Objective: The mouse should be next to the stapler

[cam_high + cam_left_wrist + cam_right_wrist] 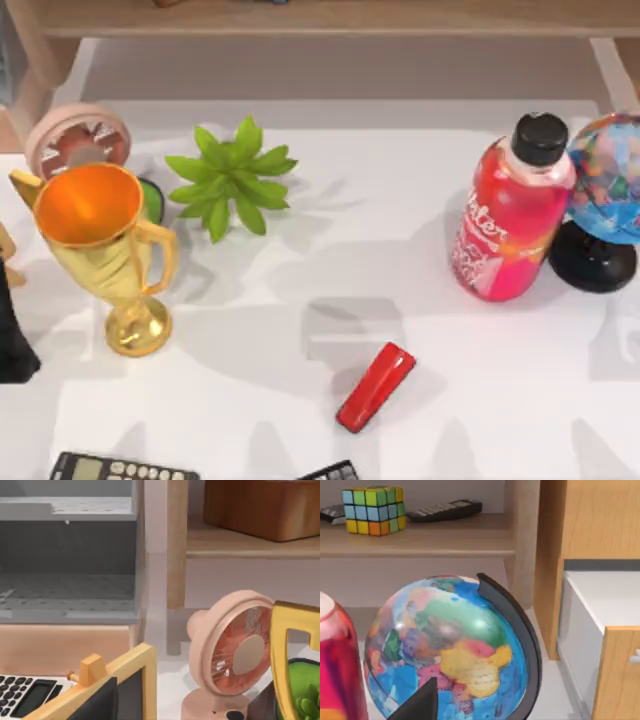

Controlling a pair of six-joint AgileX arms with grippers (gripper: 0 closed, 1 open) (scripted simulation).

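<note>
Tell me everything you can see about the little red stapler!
The stapler is a small, glossy red bar with one rounded end and a thin dark underside. It looks like shiny plastic. It is closed and lies flat on the white table, slanted, with its upper end pointing toward the pink bottle. It sits near the front middle of the table. It casts a soft shadow, and nothing but the table touches it.

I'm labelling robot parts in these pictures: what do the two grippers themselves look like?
The right gripper appears as a plain matte black wedge with a straight slanted edge, in front of the globe. The left gripper is a similar dark wedge against the wood-framed chalkboard. I can make out no cables, markings or other colours on either.
</note>
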